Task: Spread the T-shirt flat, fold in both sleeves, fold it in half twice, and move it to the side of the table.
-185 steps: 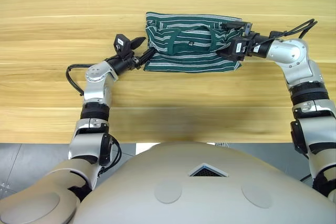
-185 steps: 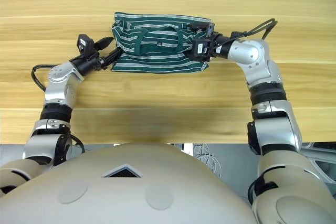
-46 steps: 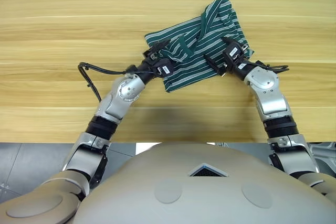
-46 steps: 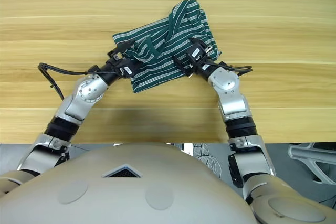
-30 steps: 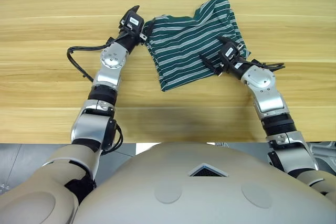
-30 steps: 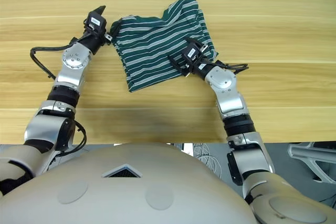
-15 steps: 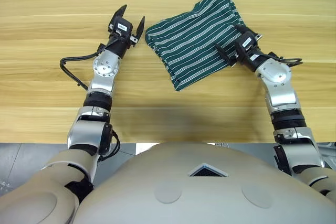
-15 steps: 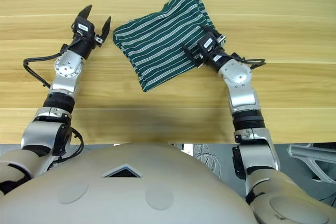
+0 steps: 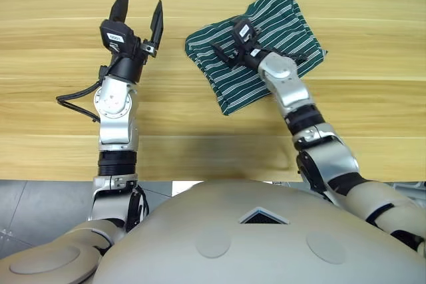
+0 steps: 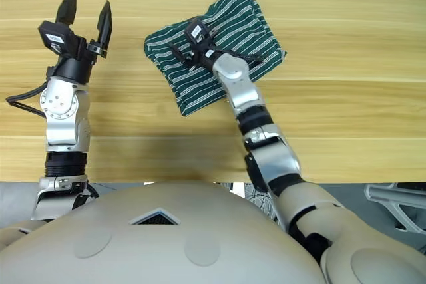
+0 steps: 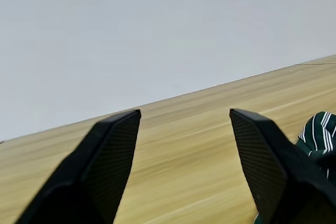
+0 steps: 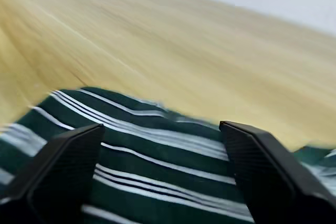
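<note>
The green T-shirt (image 9: 286,18) with white stripes lies folded into a compact, skewed square on the wooden table (image 9: 60,104), right of centre. My right gripper (image 9: 225,50) hovers open over the shirt's left part; the striped cloth (image 12: 157,166) shows just below and between its two fingers (image 12: 58,166). I cannot tell whether they touch the cloth. My left gripper (image 9: 138,10) is open with nothing in it, to the left of the shirt and clear of it. In the left wrist view, a corner of the shirt (image 11: 317,135) shows beyond one finger (image 11: 262,156).
Bare table stretches left of the shirt, along the far side and along the near edge (image 9: 200,174). A black cable (image 9: 76,108) loops out beside my left forearm.
My right gripper has swung from the shirt's right edge across to its left part. My left gripper has lifted, still open. The shirt has stayed in place.
</note>
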